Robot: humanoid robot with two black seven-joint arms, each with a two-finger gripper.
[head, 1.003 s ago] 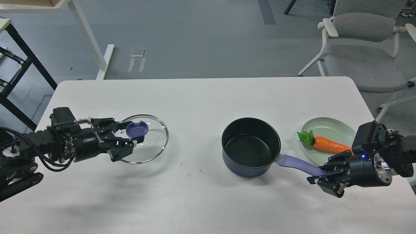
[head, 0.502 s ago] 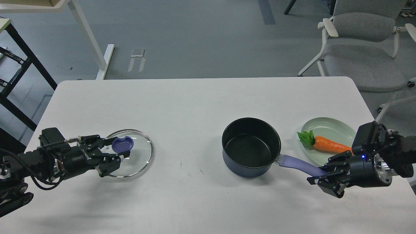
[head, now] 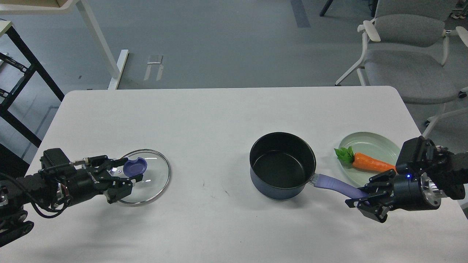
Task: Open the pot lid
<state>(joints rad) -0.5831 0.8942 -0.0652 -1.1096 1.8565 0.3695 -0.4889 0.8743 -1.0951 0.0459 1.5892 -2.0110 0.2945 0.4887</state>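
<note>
Change: since half a second ago the left gripper (head: pixel 124 176) and the lid (head: pixel 144 176) have shifted slightly down and to the left of the frame; the pot and right gripper sit where they were.
Left gripper: lower left of the frame, fingers closed on the lid's flat purple-blue knob (head: pixel 135 166) from the knob's left side.
Lid: directly at the left gripper's fingertips, spreading right of them; its metal rim rings clear glass through which the white table (head: pixel 219 117) shows. Whether the lid touches the table or is held just off it cannot be told.
Right gripper (head: pixel 360 202): lower right of the frame, fingers clamped around the far end of the lavender handle (head: pixel 334 184).
Pot (head: pixel 282 166): right of frame centre, uncovered, black inside showing, upright on the table; its handle runs down and right into the right gripper.
Lid to pot: well apart, lid on the left side of the table, pot on the right.
Plate (head: pixel 380 144): pale green, just right of the pot, above the right gripper.
Carrot (head: pixel 367 162): orange with green leaves, lying on the plate.
Chair (head: pixel 406 54): grey, upper right, beyond the table.
</note>
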